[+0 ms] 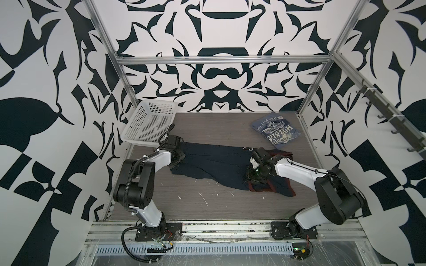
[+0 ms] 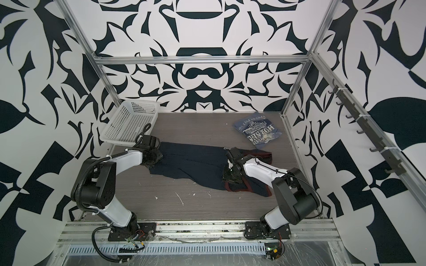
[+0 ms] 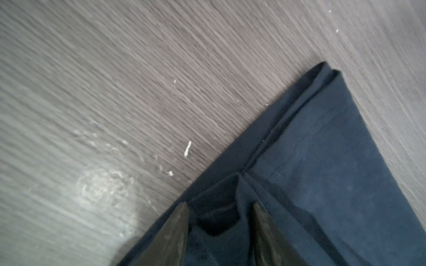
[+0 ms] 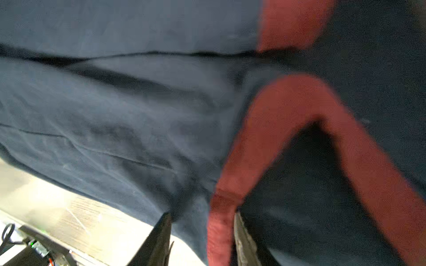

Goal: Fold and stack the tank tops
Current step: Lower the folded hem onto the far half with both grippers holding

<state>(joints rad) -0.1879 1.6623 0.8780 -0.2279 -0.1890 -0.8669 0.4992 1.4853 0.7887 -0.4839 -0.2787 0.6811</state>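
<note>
Navy tank top (image 1: pixel 214 165), red edge clenched in right pincer (image 4: pixel 203 215); left pincer (image 3: pixel 220 205) state unclear.

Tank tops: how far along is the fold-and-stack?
Done: blue top lies folded at the table's far right. In hand: navy top, partly folded and stretched out long. The right gripper pinches its red-trimmed end. The left gripper straddles the hem end, grip unclear. To do: finish folding the navy top, then stack the two.

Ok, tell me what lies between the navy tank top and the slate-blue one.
Nothing visible: only bare table separates the navy tank top from the slate-blue tank top. The basket stands aside, back left.
</note>
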